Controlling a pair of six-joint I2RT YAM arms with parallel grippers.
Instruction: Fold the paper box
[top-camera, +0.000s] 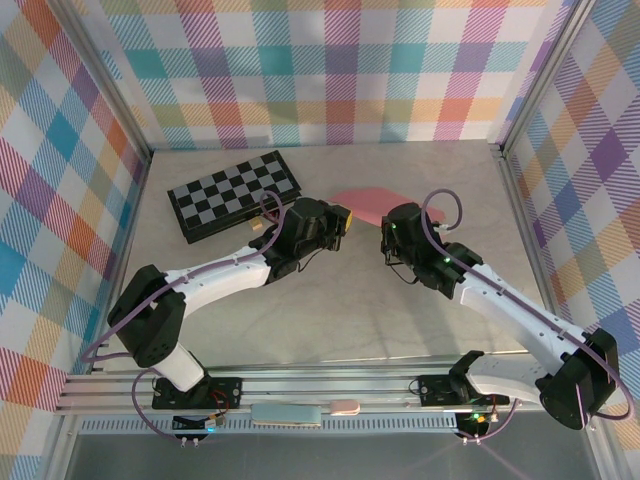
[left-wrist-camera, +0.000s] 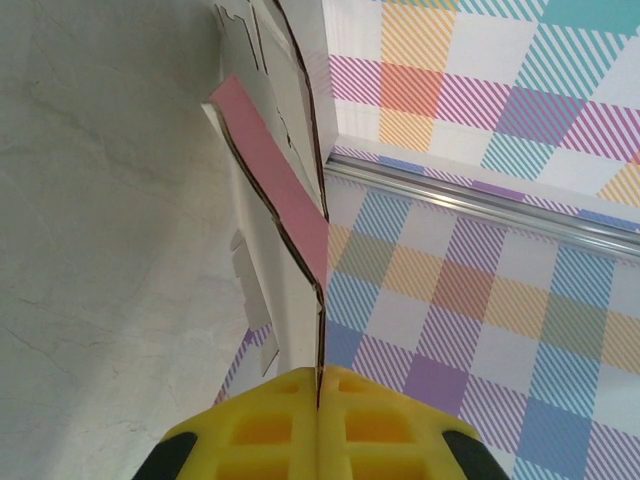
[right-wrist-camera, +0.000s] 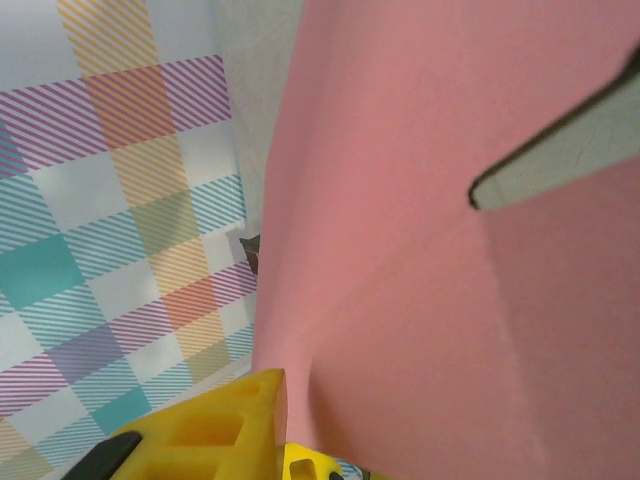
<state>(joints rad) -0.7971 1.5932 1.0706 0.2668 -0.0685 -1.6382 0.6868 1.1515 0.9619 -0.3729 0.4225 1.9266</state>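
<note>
You have the paper box (top-camera: 365, 203) just right of the checkered board (top-camera: 235, 195). Your left gripper (left-wrist-camera: 318, 400) pinches its edge. Your right gripper (right-wrist-camera: 283, 450) straddles the card, but I cannot tell whether it grips.

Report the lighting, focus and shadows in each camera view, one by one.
Top external: even, soft light, sharp throughout, with only soft shadows on the table. Left wrist: the paper box shows crisp edges under flat light, with no glare. Right wrist: the box is so close that it reads as a smooth pink surface with gentle shading and little detail.
</note>
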